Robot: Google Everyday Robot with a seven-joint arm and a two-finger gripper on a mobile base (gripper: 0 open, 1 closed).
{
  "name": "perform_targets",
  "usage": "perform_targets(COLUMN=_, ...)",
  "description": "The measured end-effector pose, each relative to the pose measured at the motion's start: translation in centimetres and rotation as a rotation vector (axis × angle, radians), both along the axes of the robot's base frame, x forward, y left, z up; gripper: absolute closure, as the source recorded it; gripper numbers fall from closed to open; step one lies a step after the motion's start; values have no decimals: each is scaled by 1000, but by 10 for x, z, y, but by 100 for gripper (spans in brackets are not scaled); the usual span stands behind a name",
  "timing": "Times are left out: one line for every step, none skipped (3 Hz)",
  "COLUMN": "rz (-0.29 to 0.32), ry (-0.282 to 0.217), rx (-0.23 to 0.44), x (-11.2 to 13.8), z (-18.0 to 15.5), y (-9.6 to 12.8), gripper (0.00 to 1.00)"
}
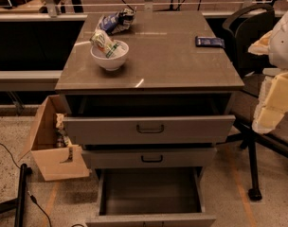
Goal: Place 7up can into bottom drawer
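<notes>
Bottom drawer (151,193) noted nearest the camera, pulled fully out, with its dark interior floor and grey side walls exposed. Above it, the middle drawer (191,158) and top drawer (191,129) are seen drawn out only slightly, each with a black loop handle at its centre. The pincer (272,109) is recorded at the right edge of the view, at the end of the pale arm, hanging beside the cabinet well above the height of the grey surface. It is in front of a dark office chair (250,30) and well apart from the can. The pincer is open, and what it touches cannot be made out. On the grey surface (167,65), a white bowl (109,59) is placed toward the left. The 7up can (104,43) is lying tilted inside the bowl, its upper end leaning over the bowl's left rim. A blue-and-white snack bag (115,21) is observed just behind the bowl, and a flat dark blue packet (210,41) lies near the right rear. An open cardboard box (47,162) stands on the floor left of the cabinet, with unidentifiable items inside.
</notes>
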State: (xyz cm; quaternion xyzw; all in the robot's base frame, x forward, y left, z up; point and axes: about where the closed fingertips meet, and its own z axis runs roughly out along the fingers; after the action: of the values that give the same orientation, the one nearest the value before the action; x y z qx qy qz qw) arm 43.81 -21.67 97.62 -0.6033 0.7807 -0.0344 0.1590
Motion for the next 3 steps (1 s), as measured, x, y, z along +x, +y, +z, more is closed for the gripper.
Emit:
perform_targets(rz=0, ry=0, rx=0, x=0, z=0, y=0, gripper=0)
perform_targets(rz=15, ry=-44, rx=87, x=19, z=4, y=12, gripper=0)
perform_targets(rz=69, ry=-93, rx=274, x=68, z=7, y=54, gripper=0)
